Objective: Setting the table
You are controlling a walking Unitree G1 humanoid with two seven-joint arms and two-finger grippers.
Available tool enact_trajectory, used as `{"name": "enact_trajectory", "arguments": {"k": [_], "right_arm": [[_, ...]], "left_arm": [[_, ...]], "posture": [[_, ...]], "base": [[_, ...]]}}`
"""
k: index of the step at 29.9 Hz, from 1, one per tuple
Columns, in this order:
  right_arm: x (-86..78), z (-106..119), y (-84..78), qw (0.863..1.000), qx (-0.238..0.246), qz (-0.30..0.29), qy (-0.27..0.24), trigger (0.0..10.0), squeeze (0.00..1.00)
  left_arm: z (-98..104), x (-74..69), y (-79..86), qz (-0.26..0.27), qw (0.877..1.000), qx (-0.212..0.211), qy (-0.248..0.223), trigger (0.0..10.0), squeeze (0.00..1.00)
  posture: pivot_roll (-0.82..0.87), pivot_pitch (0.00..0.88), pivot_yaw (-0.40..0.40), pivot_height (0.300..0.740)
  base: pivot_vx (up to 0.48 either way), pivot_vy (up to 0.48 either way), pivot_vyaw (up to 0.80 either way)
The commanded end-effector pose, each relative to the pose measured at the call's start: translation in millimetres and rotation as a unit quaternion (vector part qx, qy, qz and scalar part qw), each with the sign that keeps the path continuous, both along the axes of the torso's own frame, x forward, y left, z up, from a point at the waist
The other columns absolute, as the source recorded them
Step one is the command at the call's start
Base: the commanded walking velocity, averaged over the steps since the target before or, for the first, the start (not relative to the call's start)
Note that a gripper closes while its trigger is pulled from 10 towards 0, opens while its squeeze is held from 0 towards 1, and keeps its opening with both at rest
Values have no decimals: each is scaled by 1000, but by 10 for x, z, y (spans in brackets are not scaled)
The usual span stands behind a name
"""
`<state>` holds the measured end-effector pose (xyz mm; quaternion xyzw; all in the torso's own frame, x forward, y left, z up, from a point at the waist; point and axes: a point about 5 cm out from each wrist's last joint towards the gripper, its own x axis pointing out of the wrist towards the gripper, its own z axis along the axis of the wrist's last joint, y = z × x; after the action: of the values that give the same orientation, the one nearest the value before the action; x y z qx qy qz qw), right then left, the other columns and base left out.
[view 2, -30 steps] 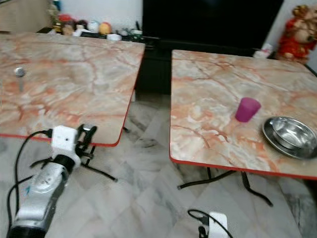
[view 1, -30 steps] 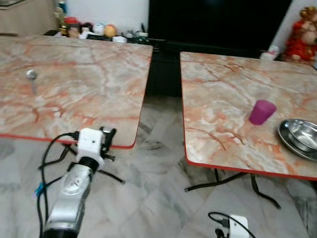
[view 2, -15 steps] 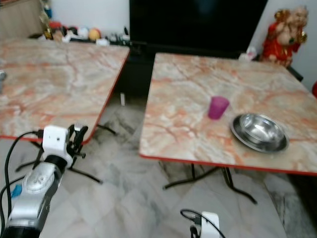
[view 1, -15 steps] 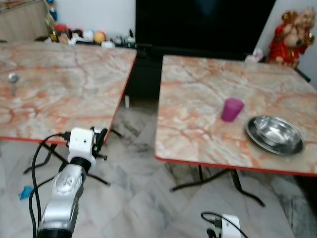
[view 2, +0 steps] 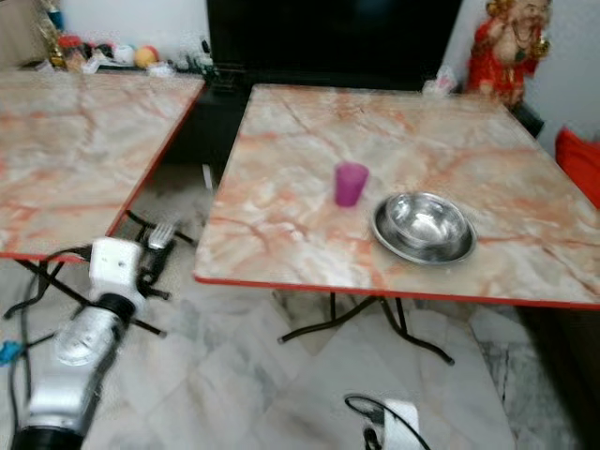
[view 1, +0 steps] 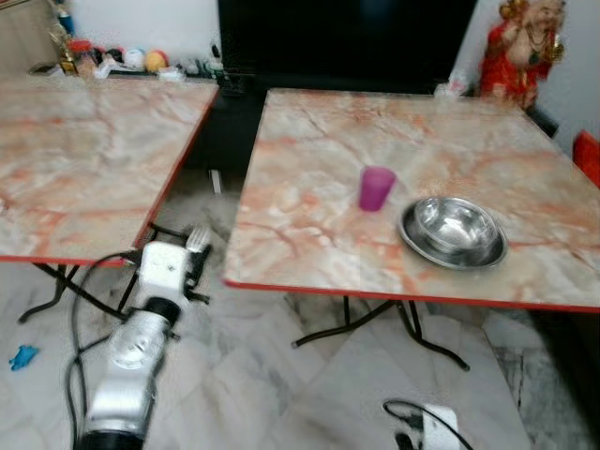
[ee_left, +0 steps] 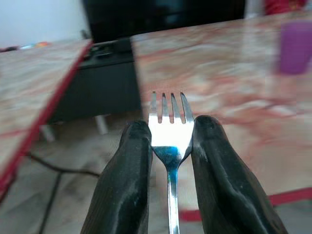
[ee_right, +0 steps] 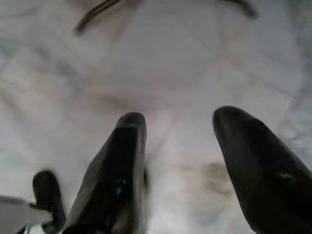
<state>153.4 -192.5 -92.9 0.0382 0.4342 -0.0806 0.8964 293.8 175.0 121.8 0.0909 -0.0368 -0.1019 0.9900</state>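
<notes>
Left wrist view: a silver metal fork (ee_left: 168,127) was gripped, tines forward, between the left tool's (ee_left: 169,146) black fingers, short of the marble-patterned desk (view 1: 309,225). It should be laid flat beside the steel bowl (view 1: 453,230), clear of the purple plastic cup (view 1: 376,187). The right tool (ee_right: 187,161) was held open over the floor.

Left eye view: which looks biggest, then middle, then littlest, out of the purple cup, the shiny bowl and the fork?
1. The shiny bowl.
2. The purple cup.
3. The fork, though it's blurry, partly hidden by the left gripper, and closer.
</notes>
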Motion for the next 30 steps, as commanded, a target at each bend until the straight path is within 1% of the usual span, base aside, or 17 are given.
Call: {"name": "enact_trajectory", "arguments": {"k": [1, 3, 10, 15, 22, 30], "right_arm": [[49, 16, 40, 1000, 6, -3, -8, 10000, 0], [52, 16, 41, 1000, 5, -4, -8, 10000, 0], [65, 18, 69, 1000, 7, -5, -9, 10000, 0], [69, 18, 80, 1000, 9, -7, -10, 10000, 0], [52, 14, 67, 1000, 9, -8, -9, 10000, 0], [35, 8, 61, 1000, 7, -5, -8, 10000, 0]], "left_arm": [[31, 7, 71, 6, 1000, 14, -3, 10000, 0], [39, 15, 67, 1, 1000, 23, -4, 10000, 0], [68, 53, 85, 0, 1000, 23, -6, 10000, 0], [82, 72, 57, -3, 1000, 23, -9, 10000, 0], [64, 66, 13, -9, 1000, 19, -9, 10000, 0], [54, 54, 3, -12, 1000, 16, -10, 10000, 0]], "posture": [[88, 0, -57, 740], [97, 0, -54, 740], [99, 0, -37, 740], [100, 0, -39, 740], [95, 0, -47, 740], [92, 0, -49, 740]], "base": [[0, -319, 0], [0, -319, 0], [0, -319, 0], [0, -318, 0], [0, -318, 0], [0, -319, 0]]}}
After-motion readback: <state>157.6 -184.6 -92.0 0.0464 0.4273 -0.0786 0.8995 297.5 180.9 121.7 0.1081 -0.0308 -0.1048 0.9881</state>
